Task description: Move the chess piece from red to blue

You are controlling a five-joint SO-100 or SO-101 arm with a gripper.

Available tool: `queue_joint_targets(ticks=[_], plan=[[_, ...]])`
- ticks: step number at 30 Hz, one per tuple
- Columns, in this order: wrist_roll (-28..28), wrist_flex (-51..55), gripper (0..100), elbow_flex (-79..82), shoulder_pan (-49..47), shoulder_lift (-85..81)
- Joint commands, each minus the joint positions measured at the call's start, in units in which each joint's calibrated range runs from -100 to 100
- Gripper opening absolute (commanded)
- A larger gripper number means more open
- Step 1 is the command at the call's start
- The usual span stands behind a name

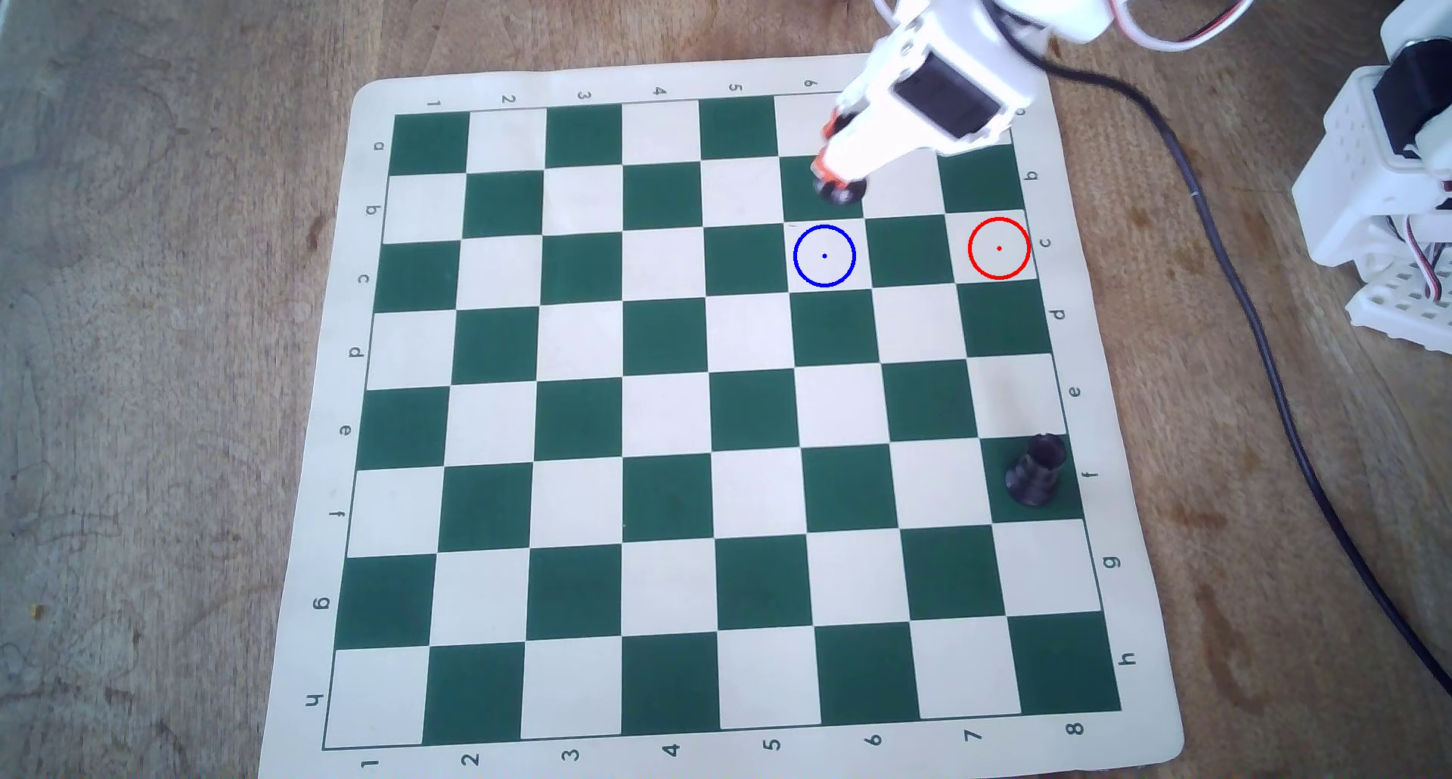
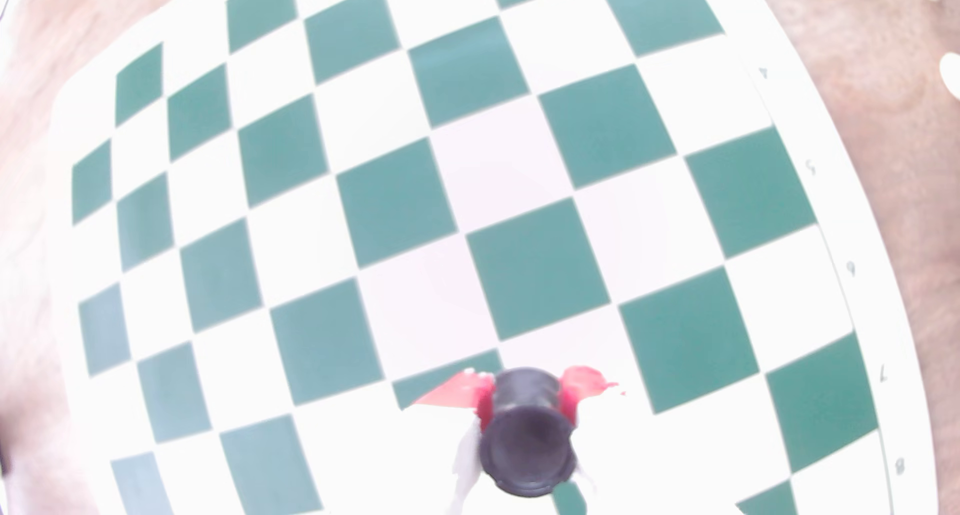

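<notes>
The hand point(image 2: 524, 406) was clamped on the chess piece point(image 2: 525, 437), its red-tipped fingers point(image 2: 483, 408) pressing both sides. In the overhead view the chess piece point(image 1: 841, 188) hung near the board's point(image 1: 346, 370) far edge, beside the blue circle point(image 1: 824, 256); the red circle point(image 1: 999, 249) sat by the right edge.

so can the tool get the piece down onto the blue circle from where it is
Probably yes. The tool is shut on the piece over the green square just above the blue circle in the overhead view. That white square is bare, and the other black piece stands far off.
</notes>
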Motion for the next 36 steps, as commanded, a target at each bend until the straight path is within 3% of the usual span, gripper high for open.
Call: queue_joint_targets(ticks=[1, 13, 36], plan=[[-0.1, -5.5, 1, -0.9, 0.5, 3.6], [-0.1, -15.3, 0, 8.3, 0.5, 8.1], [0.6, -18.2, 3, 11.5, 0.6, 8.4]])
